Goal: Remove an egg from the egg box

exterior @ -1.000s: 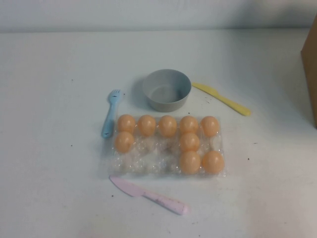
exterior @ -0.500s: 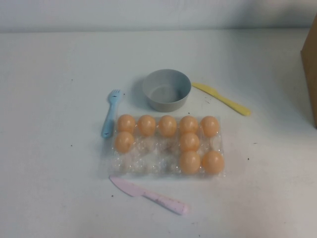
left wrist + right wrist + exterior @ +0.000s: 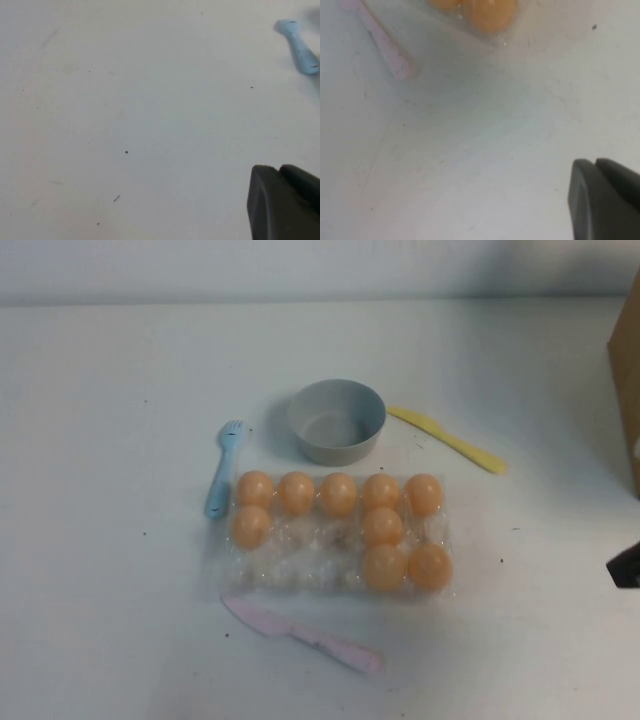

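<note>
Nine smooth peach-orange eggs (image 3: 431, 566) sat untouched in the clear crinkly plastic egg box (image 3: 300, 565) mid-table. The right gripper (image 3: 625, 567) showed at the right edge and the left gripper (image 3: 285, 202) hung over bare tabletop; both grippers' fingers were closed. Approach seemed just begun: next, reaching the near-right egg.

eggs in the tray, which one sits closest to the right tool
The egg in the near-right corner cup of the egg box, last in the near row, lies closest to the right tool entering at the right edge. The left tool shows only in its wrist view.

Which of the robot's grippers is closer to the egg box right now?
Right. The right gripper shows at the table's right edge beside the egg box; the left gripper is out of the high view.
</note>
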{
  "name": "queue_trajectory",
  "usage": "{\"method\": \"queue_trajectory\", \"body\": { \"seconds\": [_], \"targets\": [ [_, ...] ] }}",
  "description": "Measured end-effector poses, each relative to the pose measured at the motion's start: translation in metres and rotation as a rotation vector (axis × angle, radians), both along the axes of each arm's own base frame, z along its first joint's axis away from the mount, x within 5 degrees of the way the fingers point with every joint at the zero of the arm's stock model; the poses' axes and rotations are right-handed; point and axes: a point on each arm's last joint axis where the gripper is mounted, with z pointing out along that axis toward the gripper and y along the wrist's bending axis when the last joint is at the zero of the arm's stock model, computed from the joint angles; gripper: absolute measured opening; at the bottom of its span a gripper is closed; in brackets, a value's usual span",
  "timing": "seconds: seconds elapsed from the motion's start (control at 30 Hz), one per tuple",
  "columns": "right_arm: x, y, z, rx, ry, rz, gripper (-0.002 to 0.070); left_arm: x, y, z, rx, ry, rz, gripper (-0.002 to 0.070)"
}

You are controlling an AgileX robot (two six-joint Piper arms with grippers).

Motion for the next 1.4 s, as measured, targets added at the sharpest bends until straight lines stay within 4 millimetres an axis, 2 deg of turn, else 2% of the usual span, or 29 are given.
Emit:
{"method": "queue_trajectory", "body": {
  "seconds": [0.2, 0.37, 0.47, 0.63, 0.7, 0.77, 0.93, 1.1, 1.4],
  "targets": [
    [0.032, 0.024, 0.018, -0.103, -0.030, 0.132, -0.0017, 0.000, 0.000, 0.000, 0.000, 0.000, 0.000, -0.0003],
    [0.052, 0.049, 0.022, -0.143, -0.054, 0.264, -0.0001, 0.000, 0.000, 0.000, 0.000, 0.000, 0.000, -0.0003],
    [0.057, 0.066, 0.019, -0.166, -0.071, 0.393, 0.0081, 0.000, 0.000, 0.000, 0.000, 0.000, 0.000, -0.0003],
    [0.059, 0.094, 0.003, -0.233, -0.092, 0.627, 0.0347, 0.000, 0.000, 0.000, 0.000, 0.000, 0.000, -0.0003],
    [0.061, 0.104, -0.006, -0.281, -0.112, 0.700, 0.0421, 0.000, 0.000, 0.000, 0.000, 0.000, 0.000, -0.0003],
    [0.063, 0.114, -0.015, -0.332, -0.148, 0.769, 0.0463, 0.000, 0.000, 0.000, 0.000, 0.000, 0.000, -0.0003],
    [0.072, 0.131, -0.038, -0.400, -0.172, 0.851, 0.0487, 0.000, 0.000, 0.000, 0.000, 0.000, 0.000, -0.0003],
    [0.084, 0.137, -0.056, -0.427, -0.174, 0.860, 0.0489, 0.000, 0.000, 0.000, 0.000, 0.000, 0.000, -0.0003],
    [0.100, 0.146, -0.062, -0.437, -0.262, 0.880, 0.0491, 0.000, 0.000, 0.000, 0.000, 0.000, 0.000, -0.0003]
  ]
}}
